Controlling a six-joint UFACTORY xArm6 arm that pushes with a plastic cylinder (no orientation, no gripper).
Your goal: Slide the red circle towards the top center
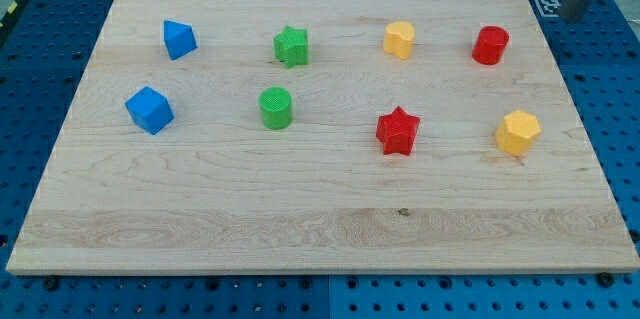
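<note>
step: reach red circle [490, 45] | my tip [572, 14]: off tabletop [320, 229], upper right | claw: none fitted, state not tellable | advice: approach from right, push left past yellow block [399, 39]

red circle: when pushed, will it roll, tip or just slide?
Probably slides. The red circle stands upright on its flat end on the smooth wooden board, so rolling seems unlikely. It looks squat, so tipping seems unlikely too. Being round, it may slip sideways off an off-centre push. My tip is visible.
</note>
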